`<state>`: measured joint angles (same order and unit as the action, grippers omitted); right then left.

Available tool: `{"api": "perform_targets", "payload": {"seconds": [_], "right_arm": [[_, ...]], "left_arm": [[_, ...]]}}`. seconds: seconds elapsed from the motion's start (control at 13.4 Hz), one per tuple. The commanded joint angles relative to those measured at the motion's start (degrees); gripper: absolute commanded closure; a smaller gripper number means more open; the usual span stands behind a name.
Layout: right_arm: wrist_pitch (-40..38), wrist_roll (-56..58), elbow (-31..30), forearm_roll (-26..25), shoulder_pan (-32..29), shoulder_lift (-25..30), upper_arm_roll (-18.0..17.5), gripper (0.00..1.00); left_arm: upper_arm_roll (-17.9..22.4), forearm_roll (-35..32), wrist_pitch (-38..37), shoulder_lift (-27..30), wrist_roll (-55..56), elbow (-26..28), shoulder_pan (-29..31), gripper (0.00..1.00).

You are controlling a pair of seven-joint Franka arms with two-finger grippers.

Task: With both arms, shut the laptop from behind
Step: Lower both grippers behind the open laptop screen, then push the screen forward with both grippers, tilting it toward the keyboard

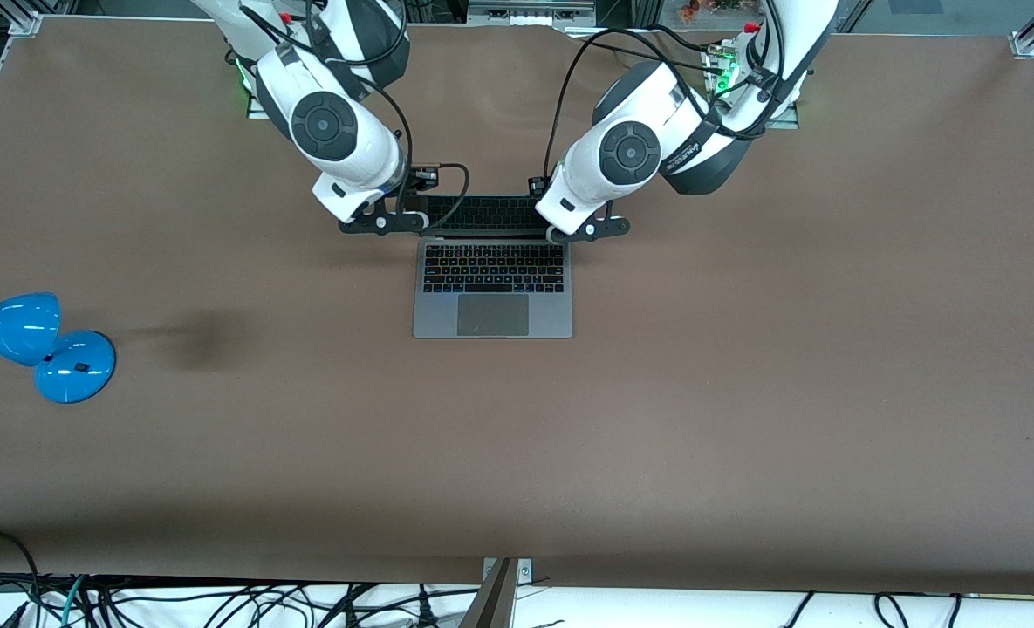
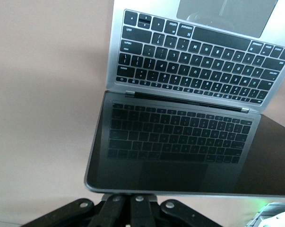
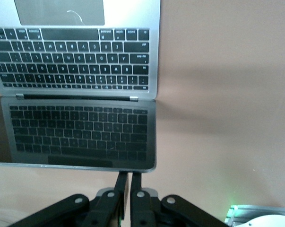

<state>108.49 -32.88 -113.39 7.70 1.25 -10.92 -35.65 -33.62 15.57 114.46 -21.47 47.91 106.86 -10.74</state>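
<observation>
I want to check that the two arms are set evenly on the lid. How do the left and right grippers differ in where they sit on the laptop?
The left gripper sits at the screen corner toward the left arm's end of the table; the right gripper sits at the corner toward the right arm's end. In the wrist views, the left gripper's fingers lie under the screen's top edge, while the right gripper's fingers reach just up to it. Both are shut, and the laptop is open.

Open grey laptop (image 1: 492, 288), mid-table

laptop (image 1: 492, 301): matt grey metal, glossy black screen | table (image 1: 743, 392): matt brown | lamp (image 1: 37, 344): glossy blue
</observation>
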Motion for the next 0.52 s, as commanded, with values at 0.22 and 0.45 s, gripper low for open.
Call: {"api": "perform_targets", "payload": {"seconds": [0.22,0.45], "right_arm": [[3.9,2.6,-0.1,-0.3,-1.8,-1.6,-0.3,0.92],[5.3,2.6,-0.1,-0.7,-1.9,-2.1,-0.1,0.92]], "left_arm": [[0.0,-1.6,0.1,-2.1,-0.2,-1.9,-0.2,1.0],[0.3,-2.7,0.1,-3.1,-0.2,-2.7,-0.2,1.0]]}}
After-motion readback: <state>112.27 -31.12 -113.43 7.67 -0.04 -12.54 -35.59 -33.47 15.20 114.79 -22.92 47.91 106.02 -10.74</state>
